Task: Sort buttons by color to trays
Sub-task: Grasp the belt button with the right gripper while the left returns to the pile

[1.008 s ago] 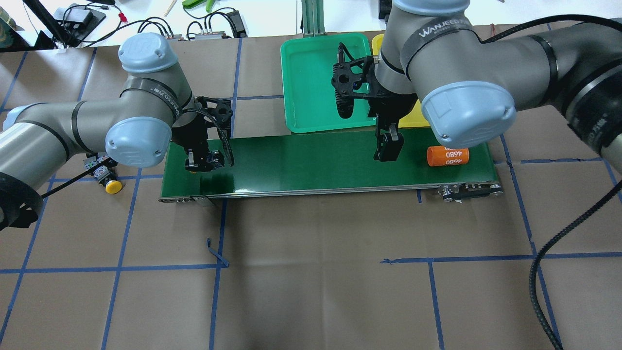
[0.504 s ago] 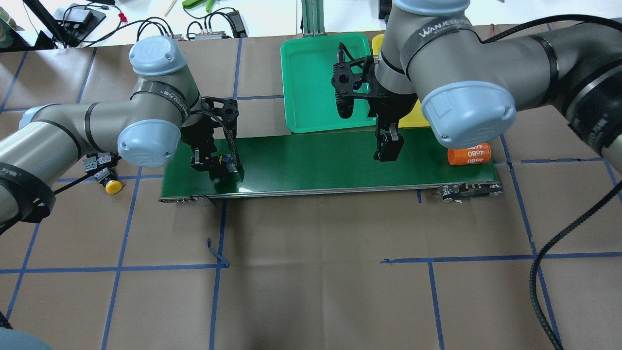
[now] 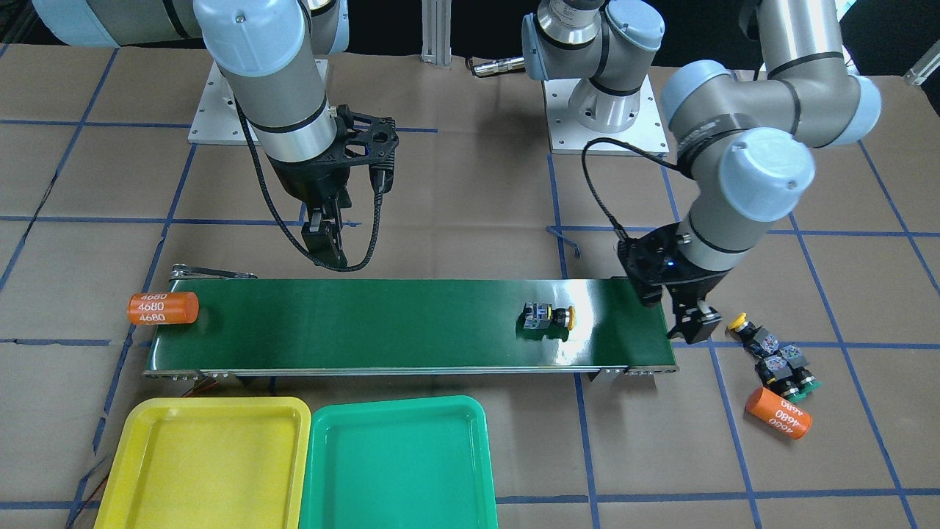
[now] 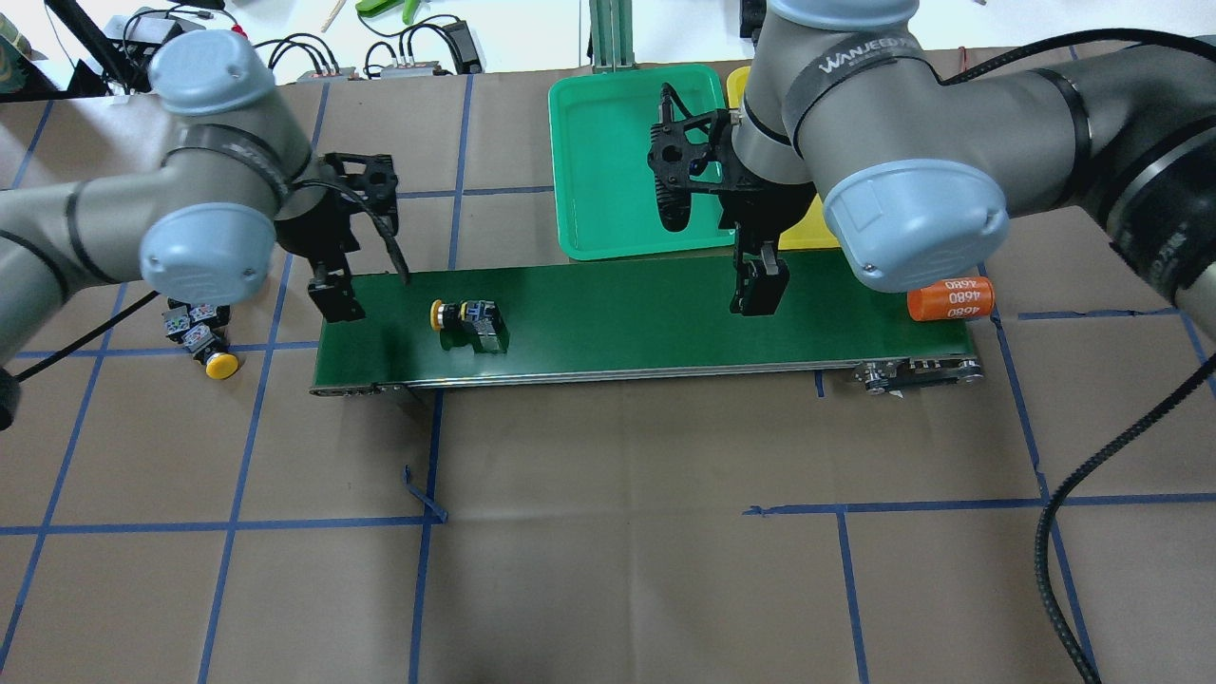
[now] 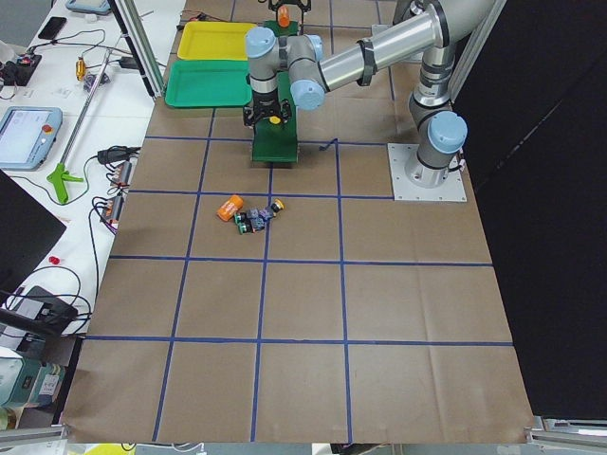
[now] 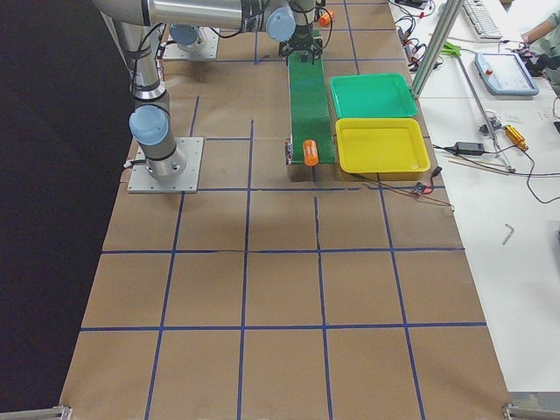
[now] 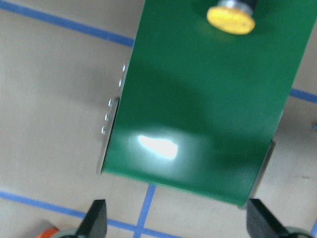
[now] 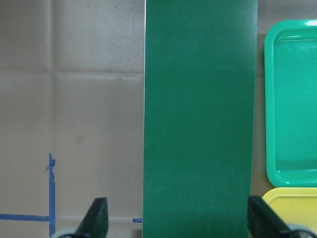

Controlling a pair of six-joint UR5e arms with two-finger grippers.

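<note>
On the brown-papered table point(image 4: 617, 532), a yellow-capped black push-button point(image 4: 467, 316) lay sideways along the dark-green conveyor belt point(image 4: 617, 318), nearest the empty, wide-spread left gripper point(image 4: 334, 302); the right gripper point(image 4: 757, 294), equally wide, hovered farther along.

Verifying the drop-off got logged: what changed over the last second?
The left gripper let go of the yellow button, now lying on the belt, and pulled back to the belt's end. The orange cylinder rode further toward the other end. The right gripper stayed put, open.
</note>
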